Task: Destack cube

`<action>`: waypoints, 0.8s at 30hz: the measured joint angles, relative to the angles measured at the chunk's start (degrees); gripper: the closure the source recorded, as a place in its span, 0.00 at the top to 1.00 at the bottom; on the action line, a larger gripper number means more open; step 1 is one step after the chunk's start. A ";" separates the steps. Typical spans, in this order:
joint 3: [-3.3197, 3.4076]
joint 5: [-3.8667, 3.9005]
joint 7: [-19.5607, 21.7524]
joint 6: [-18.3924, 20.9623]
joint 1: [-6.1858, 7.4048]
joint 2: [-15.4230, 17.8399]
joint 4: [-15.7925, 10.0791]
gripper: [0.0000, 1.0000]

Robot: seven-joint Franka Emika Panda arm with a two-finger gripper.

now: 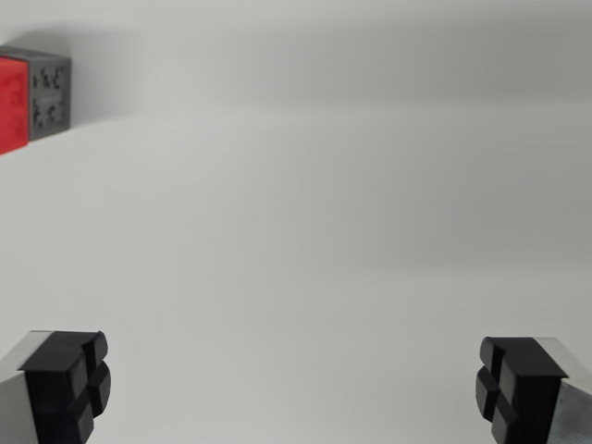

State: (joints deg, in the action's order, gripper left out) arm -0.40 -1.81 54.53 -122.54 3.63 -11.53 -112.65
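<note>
While the hand (294,388) hangs spread wide and empty, the cube (32,97) sits far off, upper left.

wide-open, empty tool (294,388) over white table (314,231), red-and-grey cube (32,97) at far upper left

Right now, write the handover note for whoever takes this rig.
Gripper: open, jaws wide apart, nothing between them.
Cube: at the far upper left edge of the wrist view, red face and grey face showing, cut off by the frame, well away from the fingers. Whether a stack remains cannot be told from here.
Done: no grasp made.
Left: likely swing toward the wrist view's left, centre the cube, close on it, lift it off.
</note>
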 joint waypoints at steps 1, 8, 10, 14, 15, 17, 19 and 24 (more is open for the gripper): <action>-0.04 0.01 0.33 -0.12 0.20 -0.22 0.11 1.00; -0.22 0.13 2.80 -1.01 1.63 -1.74 0.91 1.00; -0.28 0.16 3.64 -1.26 2.09 -2.26 1.22 1.00; -0.36 0.23 5.10 -1.69 2.94 -3.22 1.84 1.00; -0.39 0.25 5.57 -1.84 3.20 -3.52 2.02 1.00; -0.44 0.30 6.54 -2.13 3.77 -4.20 2.46 1.00; -0.47 0.35 7.26 -2.29 4.20 -4.69 2.83 1.00; -0.55 0.54 9.56 -2.89 5.58 -6.36 4.03 1.00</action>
State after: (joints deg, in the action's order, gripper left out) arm -0.95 -1.28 64.09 -125.43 9.21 -17.90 -108.62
